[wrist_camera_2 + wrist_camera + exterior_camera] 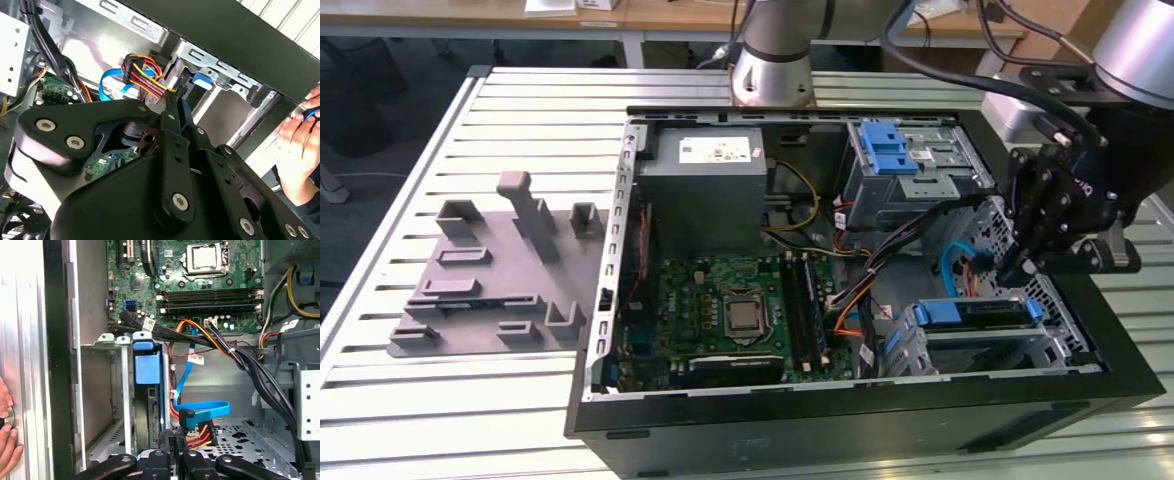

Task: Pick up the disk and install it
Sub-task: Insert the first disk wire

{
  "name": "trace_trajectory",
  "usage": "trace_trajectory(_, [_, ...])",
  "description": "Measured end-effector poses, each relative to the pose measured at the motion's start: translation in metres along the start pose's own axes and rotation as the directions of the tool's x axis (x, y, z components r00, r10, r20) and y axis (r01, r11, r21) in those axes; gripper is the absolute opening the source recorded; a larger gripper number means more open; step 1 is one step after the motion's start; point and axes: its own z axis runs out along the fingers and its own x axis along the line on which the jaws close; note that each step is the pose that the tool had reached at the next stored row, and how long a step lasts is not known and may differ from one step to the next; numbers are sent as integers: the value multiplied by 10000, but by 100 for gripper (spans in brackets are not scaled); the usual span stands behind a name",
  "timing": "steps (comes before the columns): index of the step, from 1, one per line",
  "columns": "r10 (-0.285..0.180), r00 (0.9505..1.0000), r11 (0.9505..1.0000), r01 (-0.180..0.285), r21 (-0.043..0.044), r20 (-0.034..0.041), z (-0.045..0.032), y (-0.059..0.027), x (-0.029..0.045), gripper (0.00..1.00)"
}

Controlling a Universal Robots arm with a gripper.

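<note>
A: Where is the flat silver disk with blue plastic rails (970,314) to be found?

B: In the exterior view it is seen seated in the lower silver drive cage (1057,350) of the open black computer case (854,425), toward the exterior view's right. In the first wrist view its blue rail end (146,367) is seen standing in that bay.

A: And the black gripper (1023,262)?

B: It is held inside the case just beside the bay, its jaws nearly shut with something most likely pinched between them.

A: What could go wrong?

B: The bundle of red, yellow and orange wires (146,79) and the flat blue data cable (202,409) lie very near the fingertips and could be snagged. The disk may also be judged not fully seated. A person's hand (300,145) is at the table's edge, apart from the case, and could be struck.
</note>
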Motion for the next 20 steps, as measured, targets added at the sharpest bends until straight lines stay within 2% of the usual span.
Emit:
trace_trajectory(9, [-33,10000,10000,32,37,10,14,12,75,16])
trace_trajectory(14, [-64,10000,10000,64,69,21,24,15,147,16])
trace_trajectory(20, [-80,9999,9999,79,124,77,44,65,158,16])
